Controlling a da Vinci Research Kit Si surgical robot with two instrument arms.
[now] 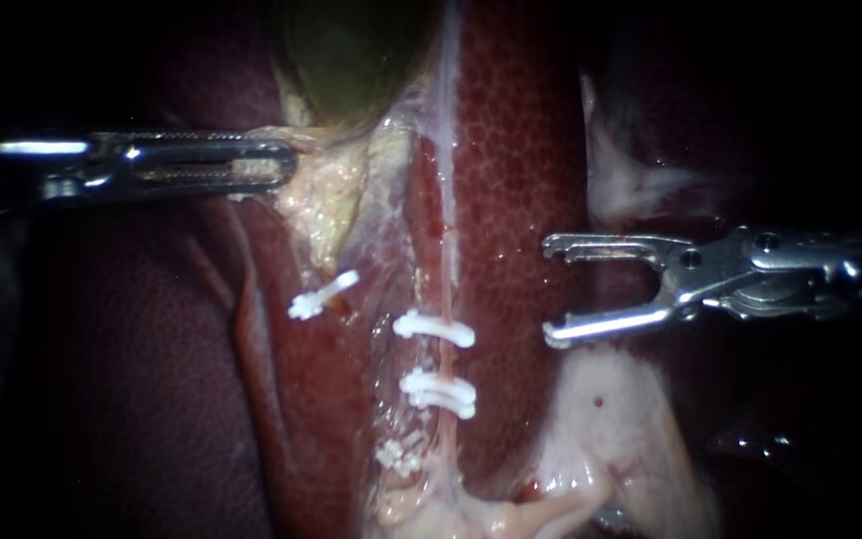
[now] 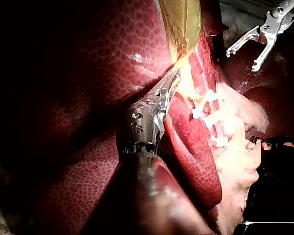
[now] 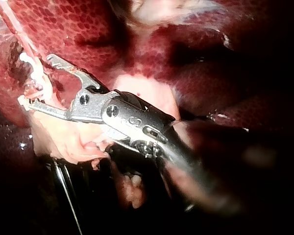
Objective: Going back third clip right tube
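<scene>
Liver: a dark red, glistening, finely mottled liver [image 1: 521,150] filled the field, its outer edges lost in shadow.
Gallbladder: a smooth olive-green gallbladder [image 1: 351,50] was cut off at the endoscope view's top.
Left instrument: the slender steel left instrument [image 1: 284,165] had long slotted jaws clamped on the gallbladder's pale yellow lower edge.
Right instrument: the steel right instrument [image 1: 549,289] hung over the liver, jaws spread wide and empty.
Right tube: a thin pink right tube [image 1: 448,289] lay near those jaws, untouched.
Clips: two white plastic clips [image 1: 434,329] crossed it, and a lower third was hard to make out.
</scene>
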